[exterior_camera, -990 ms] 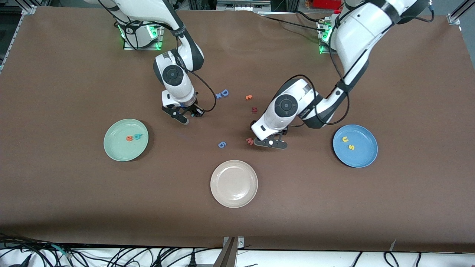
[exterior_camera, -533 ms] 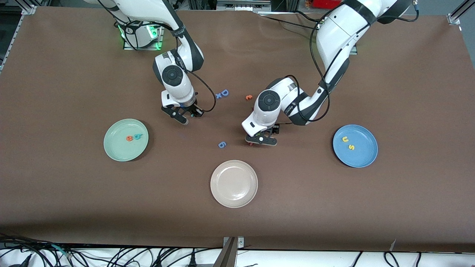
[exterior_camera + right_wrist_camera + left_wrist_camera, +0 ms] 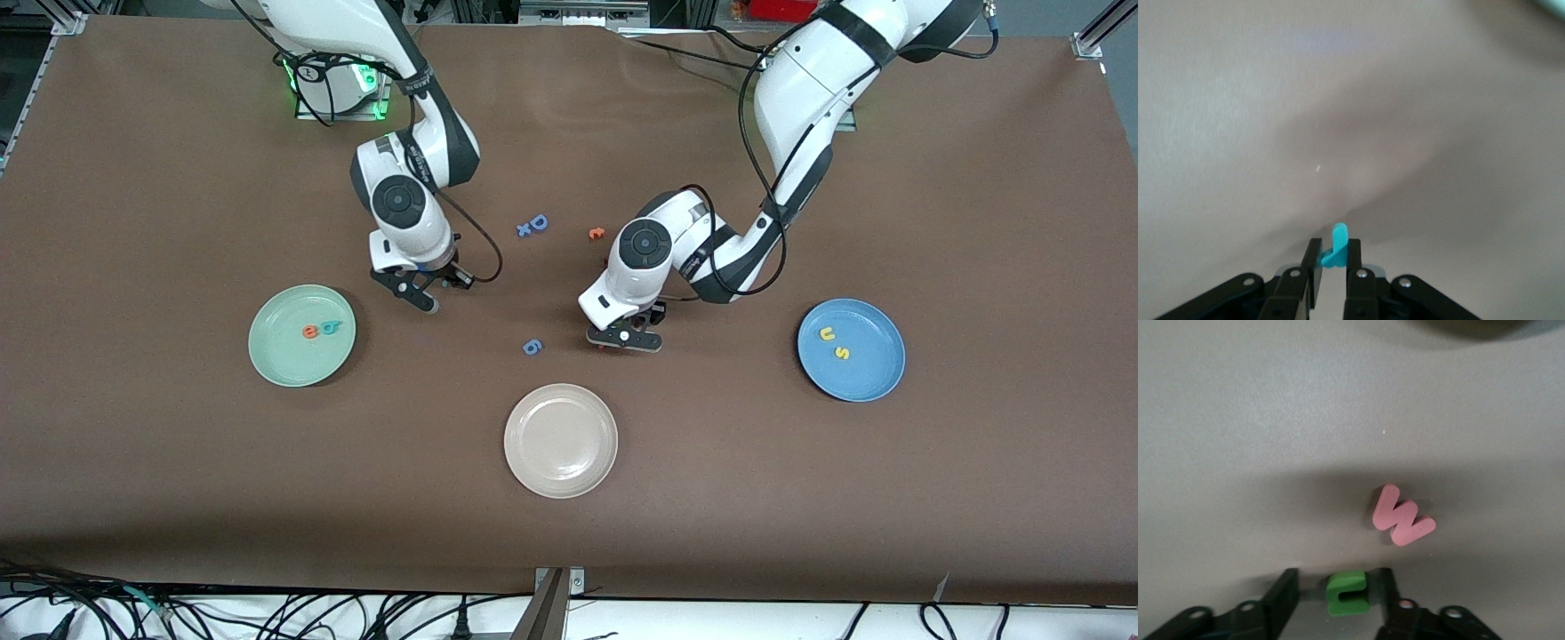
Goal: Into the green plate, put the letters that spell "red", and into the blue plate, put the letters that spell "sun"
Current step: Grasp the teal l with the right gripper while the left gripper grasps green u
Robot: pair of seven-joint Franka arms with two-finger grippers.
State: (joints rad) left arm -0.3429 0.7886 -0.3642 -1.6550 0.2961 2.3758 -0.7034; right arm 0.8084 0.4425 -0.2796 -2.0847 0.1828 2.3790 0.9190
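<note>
Down at the brown table, the left hand brackets the olive-green "n", not clearly gripping, pink foam "w" beside; right hand, near the mint-green plate, clamps the teal "r".

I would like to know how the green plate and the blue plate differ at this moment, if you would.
The green plate holds an orange "e" and teal "d"; the blue plate holds a yellow "u" and "s". The green plate lies toward the right arm's end, the blue toward the left arm's. Both are round, alike in size.
</note>
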